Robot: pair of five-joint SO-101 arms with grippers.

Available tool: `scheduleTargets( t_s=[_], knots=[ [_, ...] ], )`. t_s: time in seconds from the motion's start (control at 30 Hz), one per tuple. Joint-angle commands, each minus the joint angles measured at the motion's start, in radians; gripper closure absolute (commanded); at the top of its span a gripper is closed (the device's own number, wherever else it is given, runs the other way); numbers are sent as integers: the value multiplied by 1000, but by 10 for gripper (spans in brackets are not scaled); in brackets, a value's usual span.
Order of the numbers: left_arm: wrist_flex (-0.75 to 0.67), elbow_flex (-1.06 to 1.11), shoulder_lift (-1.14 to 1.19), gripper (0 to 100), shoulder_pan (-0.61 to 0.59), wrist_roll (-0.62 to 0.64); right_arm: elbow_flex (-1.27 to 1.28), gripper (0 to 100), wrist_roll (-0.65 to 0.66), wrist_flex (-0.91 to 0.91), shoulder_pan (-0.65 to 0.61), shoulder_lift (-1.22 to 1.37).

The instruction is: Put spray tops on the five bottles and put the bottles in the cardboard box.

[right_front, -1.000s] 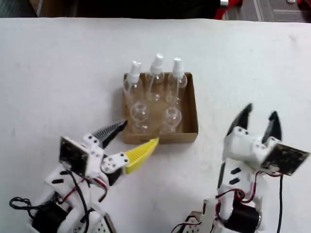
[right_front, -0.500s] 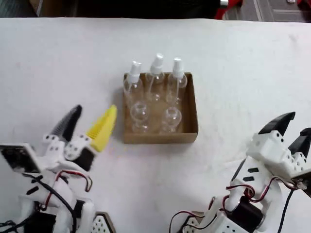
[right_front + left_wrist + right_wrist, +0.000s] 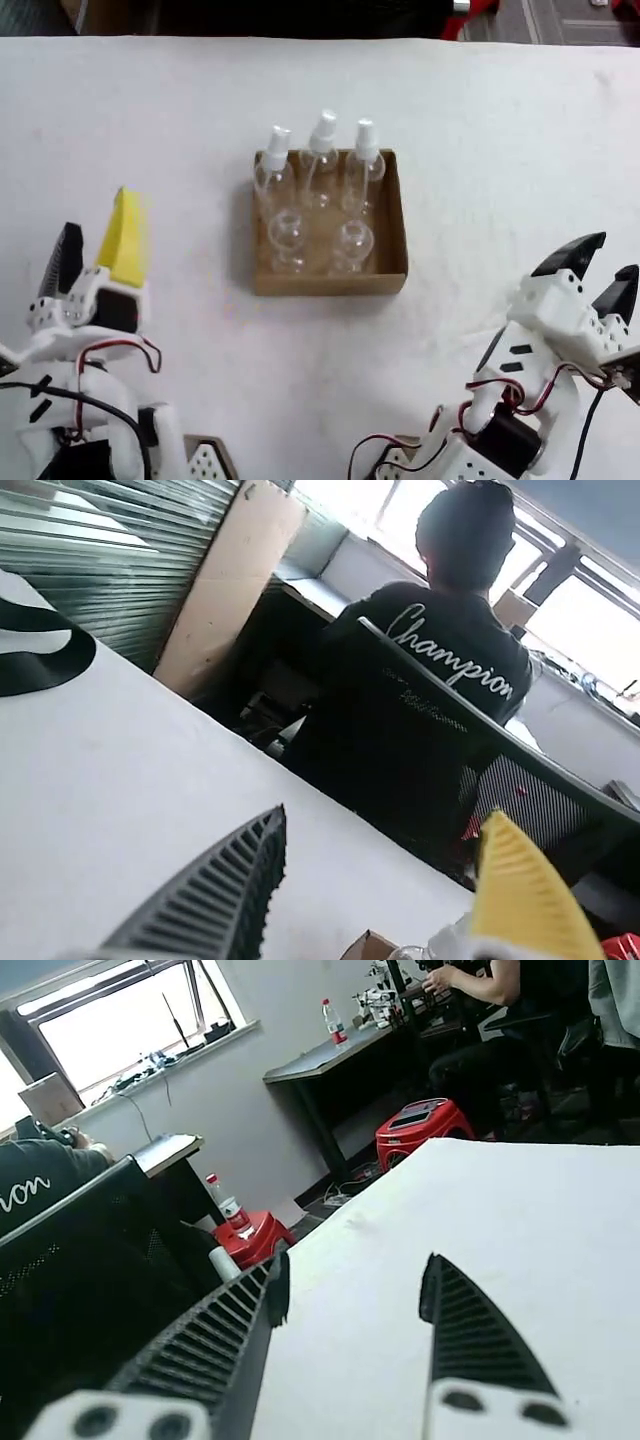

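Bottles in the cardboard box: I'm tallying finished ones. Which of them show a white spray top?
The far row's three: left bottle, middle bottle, right bottle. The two near-row bottles show only clear rounded ends, no white top.

The table (image 3: 500,120) is covered in plain white, and the cover spreads out on every side of the cardboard box (image 3: 330,283). The box sits flat on it, open side up, roughly mid-table. Past the box, the white surface ends at a dark far edge. A black loop (image 3: 40,660), strap or cable, lies on the white; its place relative to the box cannot be told.
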Motion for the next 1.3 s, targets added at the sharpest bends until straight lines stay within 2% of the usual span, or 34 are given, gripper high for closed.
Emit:
scheduleTargets(
  t_s=[0.0,0.2,0.3,0.33,0.37,0.43,0.5,0.63,0.73,0.83,0.87,0.93,1.0,1.1,1.17,1.27],
  knots=[
    [-28,-38,1,714,59,-61,-8,808,-9,-25,4,7],
    [-28,-37,1,714,65,-72,-5,808,-6,-25,-10,7],
    [-25,-37,1,714,65,-72,2,820,0,-8,-81,8],
    [-25,-37,1,714,65,-72,5,851,0,5,-110,7],
    [-23,-37,1,714,65,-72,5,902,17,13,-136,7],
    [-21,-37,1,714,65,-72,3,995,141,13,-183,7],
    [-21,-37,1,714,65,-72,5,962,252,19,-237,7],
    [-21,-37,1,714,65,-72,8,974,258,12,-257,7],
    [-21,-37,1,714,65,-72,8,882,258,18,-259,7],
    [-21,-37,1,714,65,-72,8,686,253,30,-268,8],
    [-21,-37,1,714,65,-72,8,648,232,47,-274,8],
    [-21,-37,1,714,65,-72,6,639,198,62,-295,7],
    [-20,-37,1,714,65,-72,6,707,261,84,-317,7],
    [-20,-37,1,714,65,-72,0,998,397,96,-349,4],
    [-20,-37,1,714,65,-72,3,902,410,85,-360,5],
    [-20,-37,1,714,65,-72,6,724,255,84,-344,5]
  ],
)
